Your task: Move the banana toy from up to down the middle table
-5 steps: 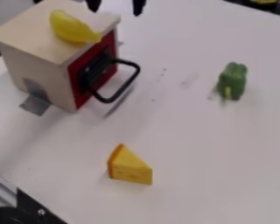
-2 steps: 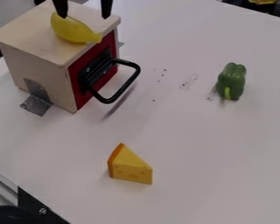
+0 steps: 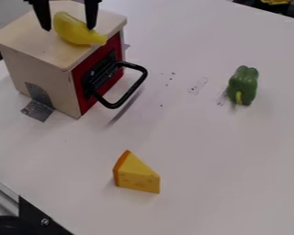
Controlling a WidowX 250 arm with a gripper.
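My gripper [image 3: 70, 27] hangs at the upper left over the wooden box, open, with one finger to either side of the yellow banana toy [image 3: 75, 31]. The banana lies on the box's flat top [image 3: 33, 39], its narrow end at the edge above the red front. Whether the fingers touch the banana, I cannot tell. The white table [image 3: 198, 151] spreads below and to the right of the box.
A black handle [image 3: 139, 83] juts from the box's red front over the table. A cheese wedge [image 3: 137, 175] stands near the lower middle, and a green pepper [image 3: 243, 85] lies at the right. Grey tape [image 3: 37, 110] is at the box's base.
The gripper has come down and to the left, from above the box's back right corner to around the banana. The banana has stayed where it was.
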